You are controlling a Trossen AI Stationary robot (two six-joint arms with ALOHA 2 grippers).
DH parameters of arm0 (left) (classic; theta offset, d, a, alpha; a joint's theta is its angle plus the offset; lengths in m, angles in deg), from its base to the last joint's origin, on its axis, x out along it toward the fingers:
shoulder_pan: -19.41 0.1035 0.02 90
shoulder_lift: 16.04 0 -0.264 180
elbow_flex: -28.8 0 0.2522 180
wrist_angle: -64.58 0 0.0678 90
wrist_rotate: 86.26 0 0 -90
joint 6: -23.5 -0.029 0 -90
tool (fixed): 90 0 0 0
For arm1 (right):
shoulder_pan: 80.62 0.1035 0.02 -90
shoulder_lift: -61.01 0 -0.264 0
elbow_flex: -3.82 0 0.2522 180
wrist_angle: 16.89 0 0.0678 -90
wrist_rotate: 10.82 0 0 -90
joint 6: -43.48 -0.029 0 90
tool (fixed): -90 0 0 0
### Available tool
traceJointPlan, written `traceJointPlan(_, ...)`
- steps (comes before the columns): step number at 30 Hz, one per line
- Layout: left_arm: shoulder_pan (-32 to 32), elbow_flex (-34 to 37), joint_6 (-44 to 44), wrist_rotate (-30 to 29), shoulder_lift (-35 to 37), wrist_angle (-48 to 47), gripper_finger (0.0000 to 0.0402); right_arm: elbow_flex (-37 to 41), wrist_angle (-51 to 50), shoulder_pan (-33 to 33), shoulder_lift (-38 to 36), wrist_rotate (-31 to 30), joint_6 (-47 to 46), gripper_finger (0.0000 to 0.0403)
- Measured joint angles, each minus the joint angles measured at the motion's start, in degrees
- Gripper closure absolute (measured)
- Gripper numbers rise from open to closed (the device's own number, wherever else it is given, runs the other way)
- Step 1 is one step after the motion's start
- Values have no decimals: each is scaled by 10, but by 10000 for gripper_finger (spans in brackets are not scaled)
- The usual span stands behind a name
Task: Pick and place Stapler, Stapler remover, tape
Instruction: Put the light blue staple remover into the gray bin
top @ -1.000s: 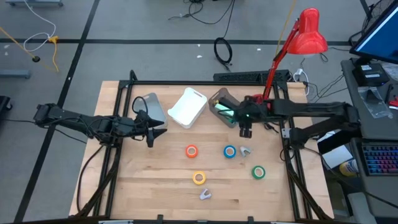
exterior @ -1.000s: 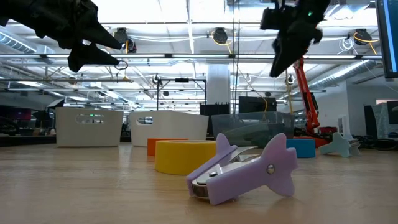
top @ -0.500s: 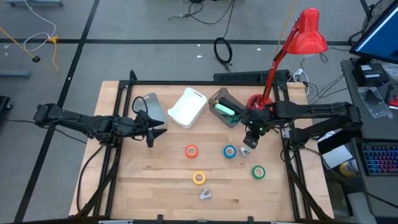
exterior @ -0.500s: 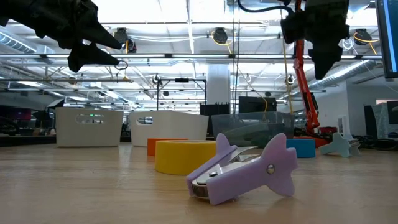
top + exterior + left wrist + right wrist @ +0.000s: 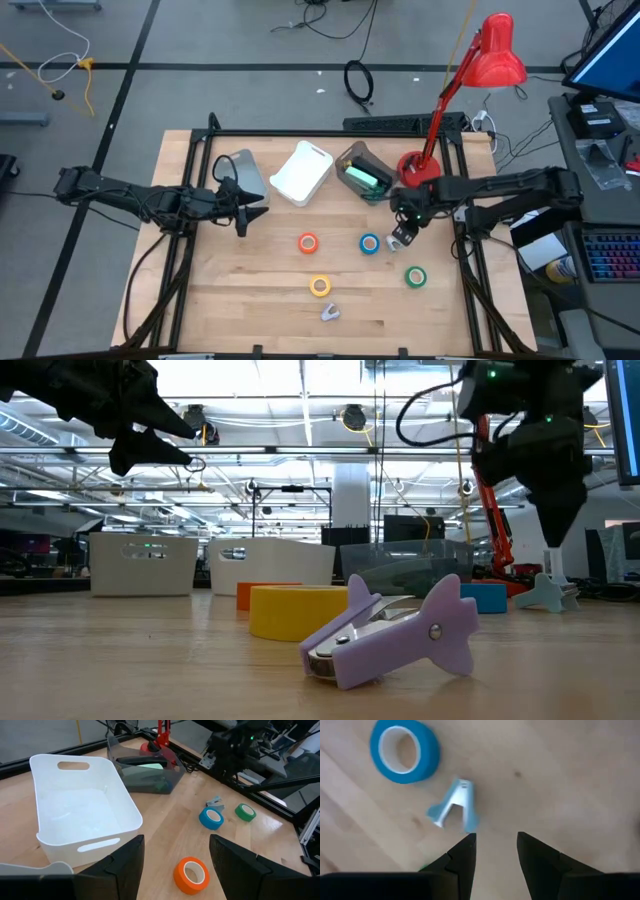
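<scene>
Nearest you, at the tabletop's (image 5: 250,300) 6 o'clock edge, lies the purple staple remover (image 5: 329,313), resting on its side; in the low view its long axis runs roughly across the picture, jaws low at one end and flared tail raised toward the other. Just behind it at 12 o'clock sits the yellow tape roll (image 5: 319,286), lying flat. At 3 o'clock from that you have the green tape roll (image 5: 415,276), also flat.

Farther back, the orange tape roll (image 5: 308,242) and the blue tape roll (image 5: 370,243) lie side by side near the tabletop's middle. Just beside the blue roll, at its 3 o'clock, you will find the pale blue staple remover (image 5: 454,812); in the right wrist view its two prongs spread away from the blue roll and its narrow end points toward it.

Your right gripper (image 5: 401,237) hangs over that pale blue remover, fingers pointing down and partly parted, holding nothing and apart from the remover.

Your left gripper (image 5: 243,212) hovers at 9 o'clock over the tabletop, well above it, fingers parted and empty.

Farthest, along the 12 o'clock edge, stand the grey bin (image 5: 243,172), the white bin (image 5: 302,173) and the smoky clear bin (image 5: 352,160), which holds a stapler (image 5: 362,179) whose long axis follows the bin's length.
</scene>
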Motion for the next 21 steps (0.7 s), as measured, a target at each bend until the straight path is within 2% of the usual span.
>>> traceJointPlan(6, 0, 0, 0, 0, 0, 0, 174, 61, 101, 0, 0, 31, -7, 268)
traceJointPlan(15, 0, 0, 0, 0, 0, 0, 174, 92, 134, 0, 0, 32, -14, 268)
traceJointPlan(21, 0, 0, 0, 0, 0, 0, 174, 121, 167, 0, 0, 60, -16, 268)
